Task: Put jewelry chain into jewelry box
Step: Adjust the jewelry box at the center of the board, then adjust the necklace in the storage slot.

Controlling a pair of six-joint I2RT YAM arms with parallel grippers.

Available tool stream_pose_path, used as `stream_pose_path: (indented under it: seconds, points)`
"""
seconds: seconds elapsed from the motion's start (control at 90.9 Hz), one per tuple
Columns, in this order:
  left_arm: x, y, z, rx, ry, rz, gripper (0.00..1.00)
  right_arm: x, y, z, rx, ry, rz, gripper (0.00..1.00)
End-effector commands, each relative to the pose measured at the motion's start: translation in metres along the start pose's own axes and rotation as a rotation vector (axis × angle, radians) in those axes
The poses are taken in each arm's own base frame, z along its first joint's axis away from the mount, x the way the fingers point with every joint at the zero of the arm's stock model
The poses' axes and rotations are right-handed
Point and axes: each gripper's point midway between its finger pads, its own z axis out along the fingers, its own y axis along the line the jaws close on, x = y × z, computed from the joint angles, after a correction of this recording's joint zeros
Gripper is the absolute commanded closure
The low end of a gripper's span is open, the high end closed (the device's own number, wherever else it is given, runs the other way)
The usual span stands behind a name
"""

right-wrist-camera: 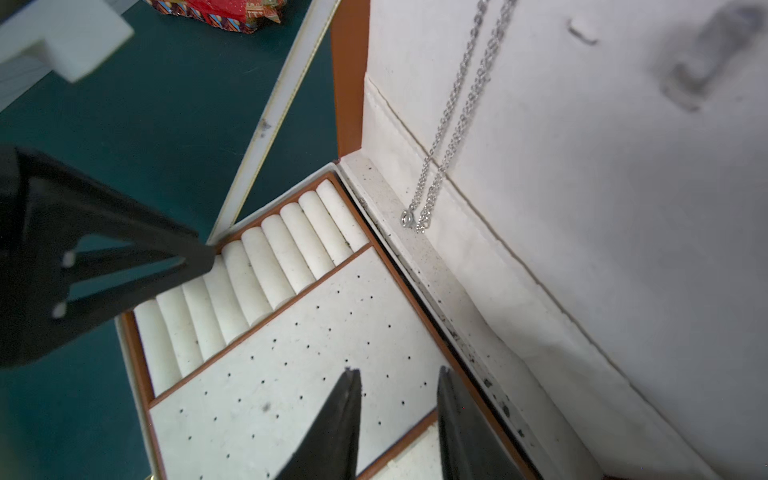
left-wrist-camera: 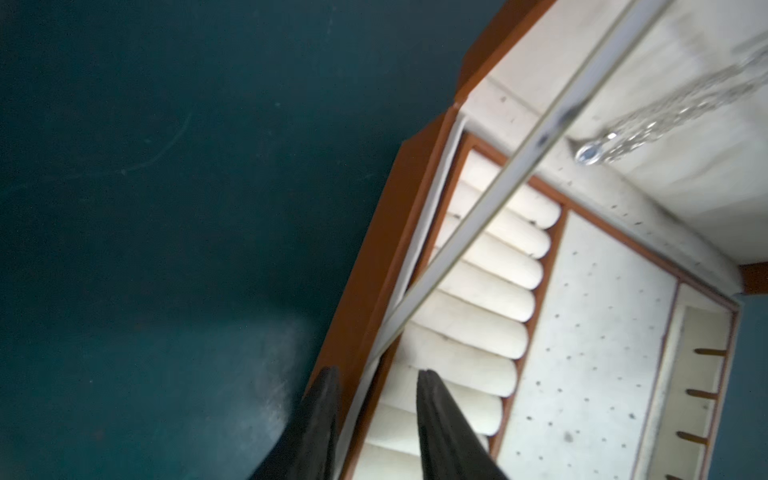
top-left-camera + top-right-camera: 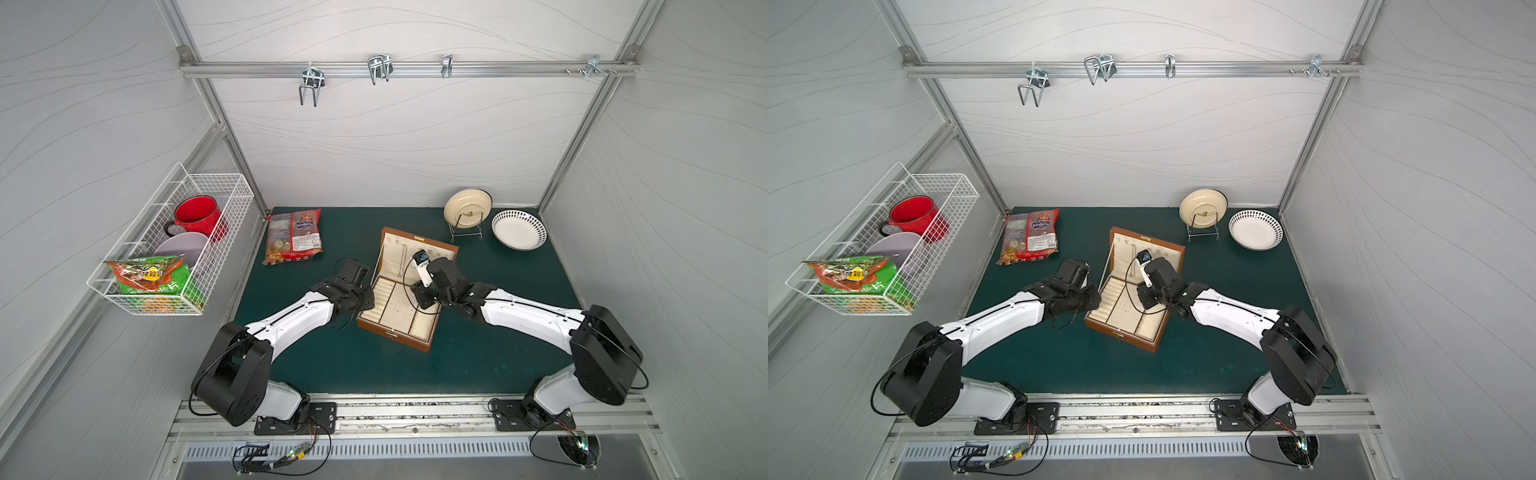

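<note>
Both left gripper [image 2: 378,382] and right gripper [image 1: 397,378] are seen part-open, empty. Jewelry chain [image 1: 451,106], upper centre, is judged limp, light; best pinched near clasp.

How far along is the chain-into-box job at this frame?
Looks done: the jewelry chain hangs against the lid of the open jewelry box. In hand: nothing; left gripper and right gripper are open and empty above the box. Left: gripping the box's edge and turning the box straight, then backing away, perhaps closing the lid.
</note>
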Motion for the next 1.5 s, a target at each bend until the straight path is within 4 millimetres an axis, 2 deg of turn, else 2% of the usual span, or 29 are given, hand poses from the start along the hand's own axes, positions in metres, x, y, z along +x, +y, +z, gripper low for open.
stream_pose_path:
  seconds: [0.0, 0.176, 0.374, 0.55, 0.715, 0.836, 1.012, 1.255, 1.486]
  points:
    - [-0.003, -0.01, -0.004, 0.063, -0.03, -0.023, 0.7, -0.009, 0.002, 0.003, 0.01, -0.013, 0.029, 0.65]
    - [0.016, -0.028, -0.001, 0.13, 0.0, -0.014, 0.77, -0.006, -0.001, 0.003, 0.026, -0.006, 0.029, 0.64]
    - [0.038, -0.051, -0.004, 0.176, 0.021, -0.019, 0.79, -0.004, -0.009, 0.001, 0.044, -0.006, 0.036, 0.64]
    - [0.048, -0.07, -0.01, 0.216, 0.024, -0.011, 0.79, 0.0, -0.03, 0.003, 0.109, -0.008, 0.08, 0.68]
    - [0.056, -0.081, -0.008, 0.261, 0.044, -0.008, 0.79, -0.002, -0.04, 0.012, 0.14, -0.027, 0.111, 0.69]
    - [0.062, -0.084, -0.008, 0.274, 0.063, -0.001, 0.79, -0.006, -0.045, 0.018, 0.171, -0.053, 0.153, 0.69]
    - [0.063, -0.085, -0.017, 0.288, 0.065, 0.02, 0.78, -0.01, -0.043, 0.023, 0.207, -0.099, 0.191, 0.69]
    - [0.072, -0.085, -0.014, 0.297, 0.108, 0.023, 0.78, -0.011, -0.04, 0.033, 0.251, -0.114, 0.212, 0.69]
    - [0.073, -0.085, -0.016, 0.311, 0.103, 0.029, 0.78, -0.009, -0.038, 0.04, 0.261, -0.11, 0.223, 0.69]
